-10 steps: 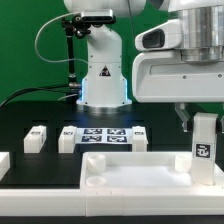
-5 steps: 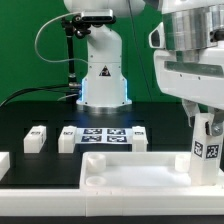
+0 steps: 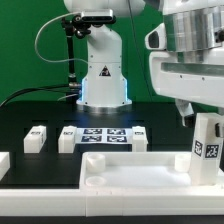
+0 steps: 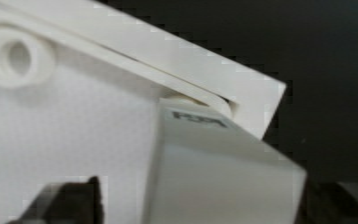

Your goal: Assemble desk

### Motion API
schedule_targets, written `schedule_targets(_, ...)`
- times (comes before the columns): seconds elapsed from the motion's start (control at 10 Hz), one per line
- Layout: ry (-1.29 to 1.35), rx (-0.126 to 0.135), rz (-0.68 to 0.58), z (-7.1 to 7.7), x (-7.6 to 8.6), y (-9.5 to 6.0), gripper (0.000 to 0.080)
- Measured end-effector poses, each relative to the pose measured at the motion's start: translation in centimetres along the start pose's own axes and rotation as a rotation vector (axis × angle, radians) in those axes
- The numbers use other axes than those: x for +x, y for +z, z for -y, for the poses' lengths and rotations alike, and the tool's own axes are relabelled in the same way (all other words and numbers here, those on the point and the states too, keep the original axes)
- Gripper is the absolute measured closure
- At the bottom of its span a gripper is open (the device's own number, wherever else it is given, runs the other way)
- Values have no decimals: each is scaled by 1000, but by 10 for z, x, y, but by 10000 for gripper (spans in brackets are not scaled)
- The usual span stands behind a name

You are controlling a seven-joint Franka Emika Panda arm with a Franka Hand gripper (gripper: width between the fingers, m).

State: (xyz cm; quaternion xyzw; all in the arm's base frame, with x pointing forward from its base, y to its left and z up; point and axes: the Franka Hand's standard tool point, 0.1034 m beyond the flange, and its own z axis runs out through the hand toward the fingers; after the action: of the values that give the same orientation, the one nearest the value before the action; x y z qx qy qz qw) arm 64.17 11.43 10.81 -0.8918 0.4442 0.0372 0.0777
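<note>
The desk's white rimmed panel [image 3: 120, 172] lies at the front of the black table. One white square leg [image 3: 207, 148] with a black-and-white tag stands upright at the panel's corner on the exterior view's right. My gripper [image 3: 200, 112] hangs over the leg's top, one dark finger [image 3: 184, 112] showing beside it. In the wrist view the leg [image 4: 211, 165] rises between my fingers [image 4: 78, 200], with a gap on each side; my gripper [image 4: 208, 205] is open. The panel [image 4: 87, 120] and a round socket [image 4: 12, 60] lie below.
The marker board [image 3: 100, 137] lies mid-table in front of the robot base [image 3: 103, 80]. Loose white legs lie beside it [image 3: 36, 138], [image 3: 66, 138], [image 3: 138, 135]. Another white piece [image 3: 4, 163] sits at the exterior view's left edge.
My wrist turned while holding the leg, which turned in place. Then my fingers spread apart and let go of the leg, which stays upright.
</note>
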Motion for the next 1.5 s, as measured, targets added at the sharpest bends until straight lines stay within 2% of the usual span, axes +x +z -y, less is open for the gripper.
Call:
schedule_targets(0.2,-138,3,-2,0,-14,5,154)
schedule_targets(0.4,-336,0,-3,-2,-11,5,151)
schedule_targets(0.6,-706,-11,-14,-4,-2,2,151)
schedule_targets(0.7,-737,-3,-14,-4,1,0,151)
schedule_targets(0.9,-713,-5,-13,-4,-1,1,151)
schedule_targets(1.0,-698,-3,-12,-4,-1,1,264)
schedule_targets(1.1,-614,-2,-11,-3,-2,2,264)
schedule_targets(1.2,-557,-10,-4,-7,-2,2,443)
schedule_targets(1.3,-499,-10,-4,-7,-2,2,480)
schedule_targets(1.5,-374,-10,-3,-7,-3,3,483)
